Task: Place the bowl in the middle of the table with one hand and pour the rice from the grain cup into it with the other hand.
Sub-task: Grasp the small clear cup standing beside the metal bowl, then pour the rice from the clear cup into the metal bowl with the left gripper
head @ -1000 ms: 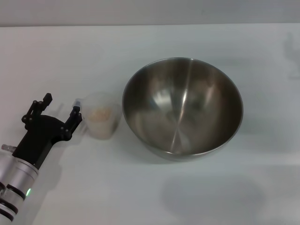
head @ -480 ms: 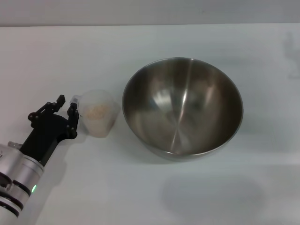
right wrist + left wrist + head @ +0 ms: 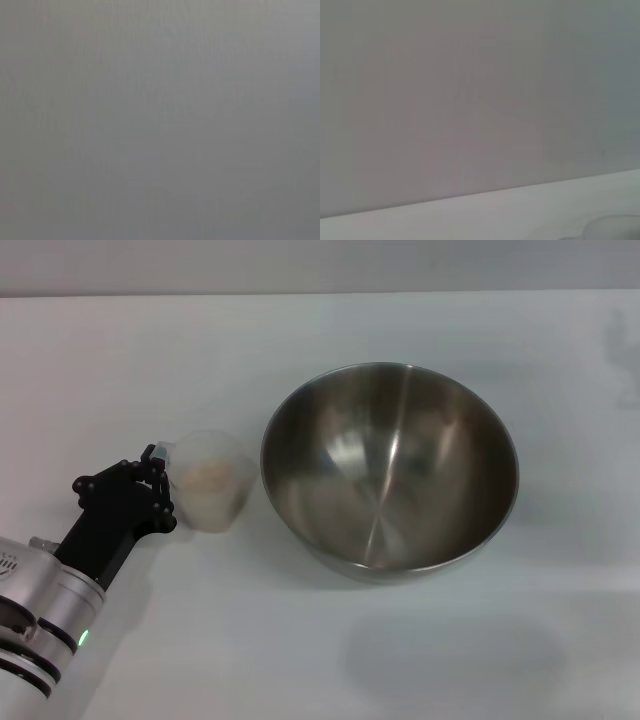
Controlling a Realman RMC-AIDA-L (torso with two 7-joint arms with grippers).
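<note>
The steel bowl (image 3: 390, 472) stands on the white table (image 3: 320, 660), a little right of the middle, and looks empty. The transparent grain cup (image 3: 212, 483) stands just to its left, upright, with pale rice (image 3: 208, 478) inside. My left gripper (image 3: 157, 468) is at the cup's left side, its black fingers closed on the little side handle. The cup rests on the table. My right gripper is out of view; the right wrist view shows only plain grey.
My left arm (image 3: 45, 600) reaches in from the lower left corner. The left wrist view shows a grey wall above a strip of white tabletop (image 3: 520, 215). A faint shadow lies on the table in front of the bowl.
My left gripper has moved right to the cup and its fingers have closed from wide open onto the handle. The cup shifted slightly. The bowl has not moved.
</note>
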